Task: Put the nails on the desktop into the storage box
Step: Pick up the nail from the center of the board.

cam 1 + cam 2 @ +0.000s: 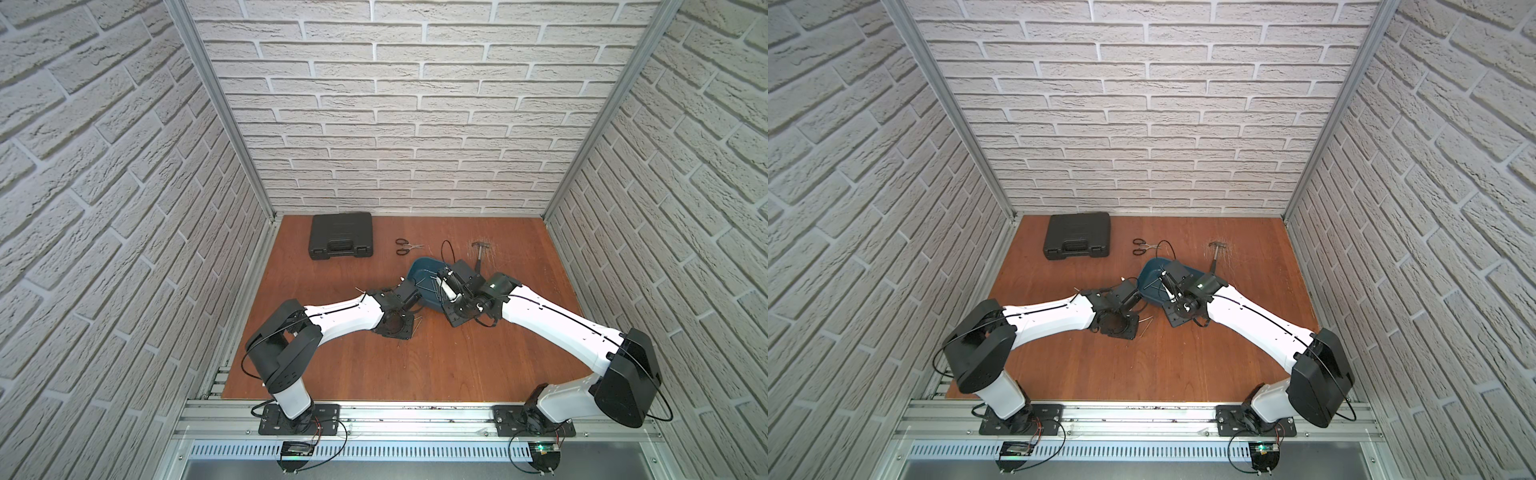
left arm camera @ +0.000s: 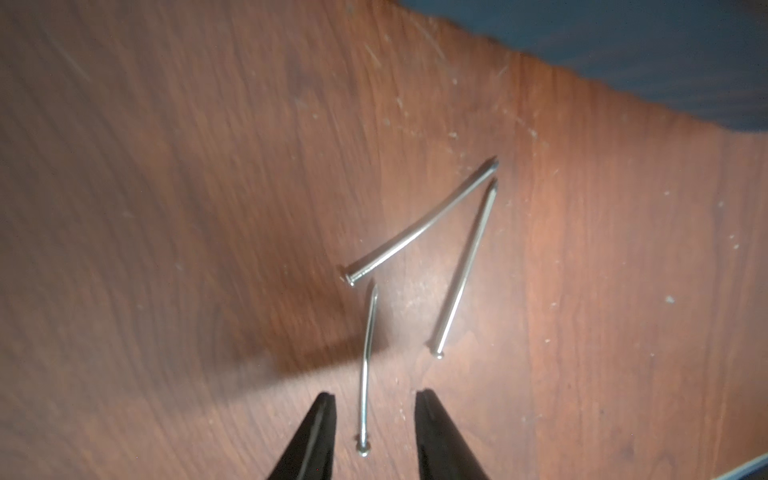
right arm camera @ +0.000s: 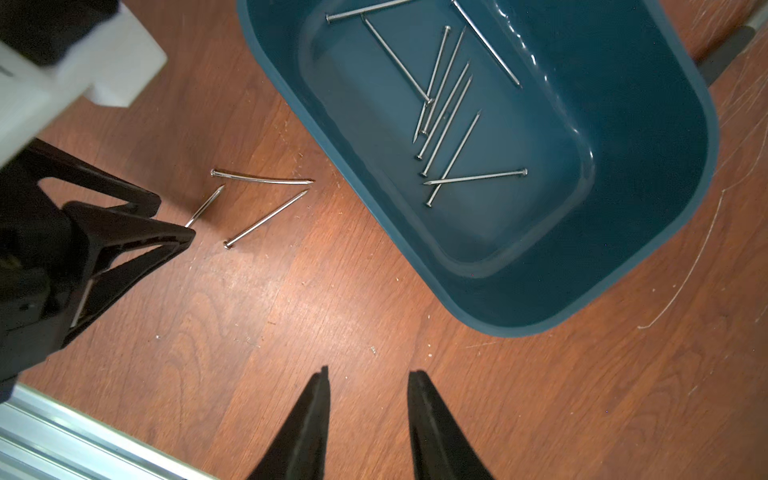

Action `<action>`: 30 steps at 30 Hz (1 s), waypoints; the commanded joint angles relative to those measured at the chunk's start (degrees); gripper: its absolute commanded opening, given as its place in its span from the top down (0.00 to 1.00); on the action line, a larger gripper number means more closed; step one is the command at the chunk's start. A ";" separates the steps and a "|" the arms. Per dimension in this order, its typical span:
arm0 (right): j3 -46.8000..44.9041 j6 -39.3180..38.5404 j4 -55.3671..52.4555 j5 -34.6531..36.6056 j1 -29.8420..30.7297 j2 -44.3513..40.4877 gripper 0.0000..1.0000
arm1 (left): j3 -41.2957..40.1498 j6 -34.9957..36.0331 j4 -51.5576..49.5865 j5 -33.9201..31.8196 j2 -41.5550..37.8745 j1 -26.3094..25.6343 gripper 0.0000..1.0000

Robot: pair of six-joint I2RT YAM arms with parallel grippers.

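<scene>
Three loose nails (image 3: 267,218) are lying on the tabletop (image 3: 291,316) just beside the storage box (image 3: 665,137), off one long side and not touching it. Two of them nearly meet at their points in a V shape, and one of that pair looks a bit bent. The third nail (image 2: 366,365) has its head end right between the fingers of the left end effector (image 2: 375,395). That one is released, with a finger on either side of the nail and a visible gap each way, so nothing is pinched.

Inside the box there's a pile of nails (image 3: 443,110) on the floor, nine or so, mostly lined up roughly parallel with a few crossed over them.

The right end effector (image 3: 370,372) hangs over bare tabletop near the box's rounded end, jaws apart and empty.

In a top view, the scissors (image 1: 405,246) and the hammer (image 1: 481,253) lie behind the box toward the brick wall. The black case (image 1: 341,236) is back there too, well off to the box's left.
</scene>
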 commanded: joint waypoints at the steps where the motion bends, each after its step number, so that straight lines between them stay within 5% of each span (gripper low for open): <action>1: -1.08 1.28 -0.17 0.19 -0.39 -2.70 0.64 | 1.04 1.53 -0.65 0.72 1.44 -0.47 0.65; 9: -1.89 1.09 0.09 0.05 -0.91 -3.25 0.64 | 1.58 1.72 -2.44 0.31 4.41 -1.50 0.71; 17: -2.14 1.09 0.18 0.08 -1.17 -3.60 0.64 | 1.25 1.48 -3.20 0.48 5.98 -2.15 0.86; 24: -2.41 1.00 0.70 -0.01 -1.36 -3.52 0.64 | -1.40 -0.09 -2.92 0.01 3.62 -2.32 0.99; 30: -1.84 0.58 1.11 -0.40 -1.66 -2.86 0.64 | -2.47 -0.74 -4.66 -1.47 -0.15 -2.25 1.00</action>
